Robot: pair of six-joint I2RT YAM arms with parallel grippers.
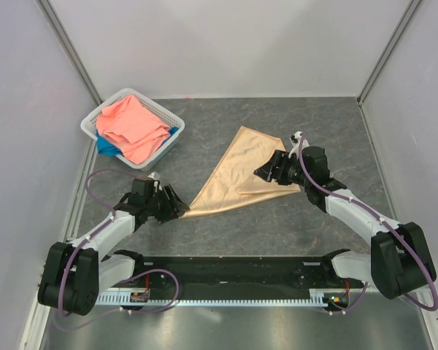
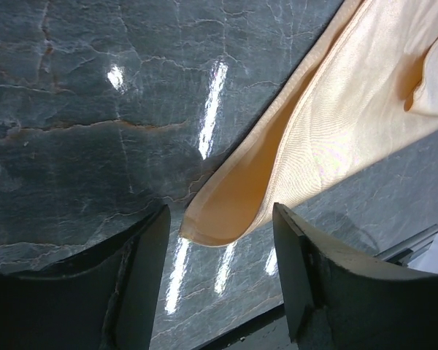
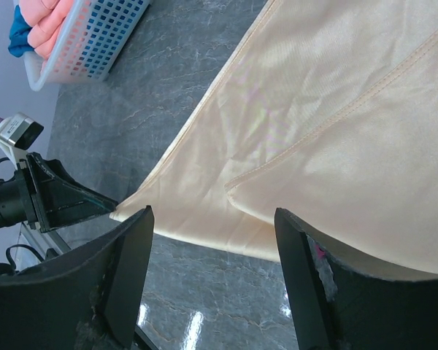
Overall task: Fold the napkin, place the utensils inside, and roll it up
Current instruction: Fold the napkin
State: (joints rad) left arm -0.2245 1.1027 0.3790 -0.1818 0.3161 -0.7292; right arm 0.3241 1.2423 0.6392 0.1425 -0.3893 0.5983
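Lying in the middle of the table [image 1: 226, 233], the napkin [image 1: 237, 175] is a folded triangle, tip at 8 o'clock. The left wrist view shows that tip between the left gripper's [image 2: 219, 219] open fingers, not pinched. The right gripper [image 3: 212, 219] hangs open over the napkin, holding nothing.

basket [image 1: 177, 121]: white lattice, far-left | coral-pink cloth [image 1: 131, 125]: heaped inside it | blue cloth [image 1: 108, 149]: beneath the pink, near-left corner | counter [image 1: 277, 219]: dark grey, veined
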